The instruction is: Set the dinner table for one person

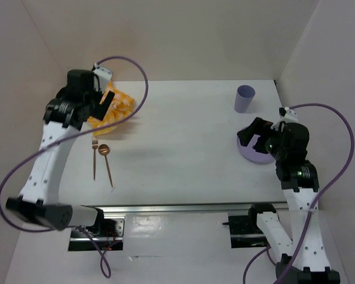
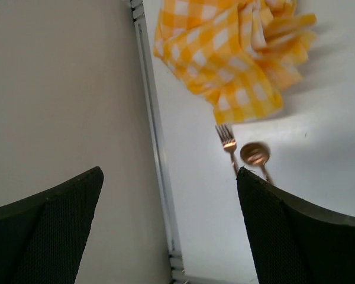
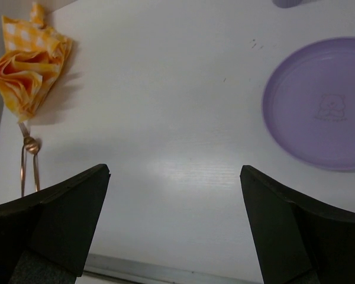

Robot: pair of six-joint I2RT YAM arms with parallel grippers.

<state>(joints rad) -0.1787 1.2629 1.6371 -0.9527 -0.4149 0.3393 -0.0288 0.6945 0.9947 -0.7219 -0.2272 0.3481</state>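
Left gripper [image 2: 168, 175] fingers spread wide, empty, hanging over the checked cloth [image 1: 122, 107] at the white dinner table's [image 1: 183, 130] far-left corner. Fork [image 1: 94, 157] and spoon [image 1: 105, 150] lie just nearer. Right gripper [image 3: 174, 171] spread, empty, partly hiding the purple plate [image 1: 249, 155]; cup [image 1: 244, 98] beyond.

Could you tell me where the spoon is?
In the top view, the copper spoon lies at the left of the dinner table, right of the fork, below the checked cloth.

Cloth [image 1: 122, 107], fork [image 1: 94, 160], spoon [image 1: 105, 150], plate [image 1: 251, 156], cup [image 1: 244, 98]
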